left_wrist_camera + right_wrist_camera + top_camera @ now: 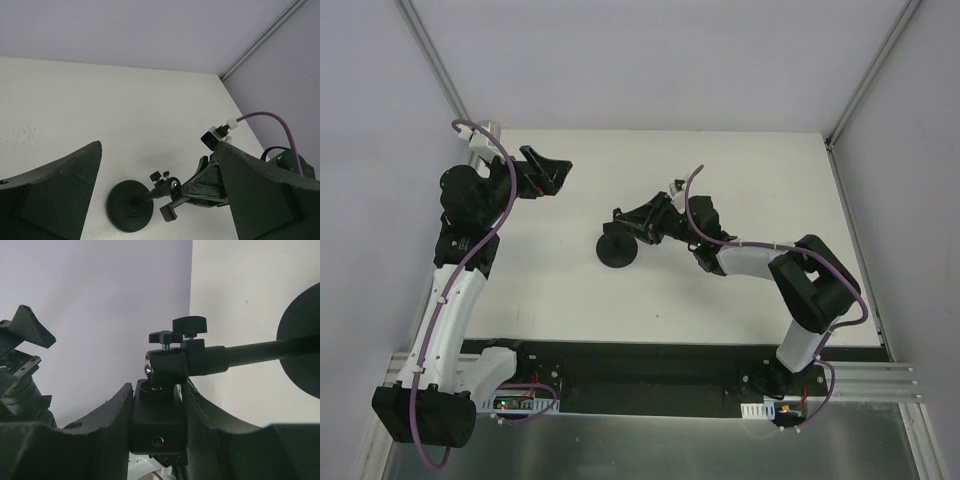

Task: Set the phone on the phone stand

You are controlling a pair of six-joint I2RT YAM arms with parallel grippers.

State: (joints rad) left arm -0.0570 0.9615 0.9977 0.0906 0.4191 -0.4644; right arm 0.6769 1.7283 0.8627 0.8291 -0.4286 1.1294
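Currently the right gripper (159,432) clamps the rigid phone stand (620,245) by its clamp head (159,427), opposite the heavier disc base (131,206); left gripper (548,172) fingers stand apart, empty.

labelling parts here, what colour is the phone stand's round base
Black all over, like the rest of the phone stand; the left wrist view shows it best.

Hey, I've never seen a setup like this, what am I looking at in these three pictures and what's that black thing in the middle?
Two robot arms are bolted to a white table. One picture looks down from above; the other two come from cameras on each wrist. The black thing is a phone stand: a round base, a thin post and a clamp head. The right gripper has its jaws shut on the clamp head. The left gripper hangs open and empty. No phone shows anywhere.
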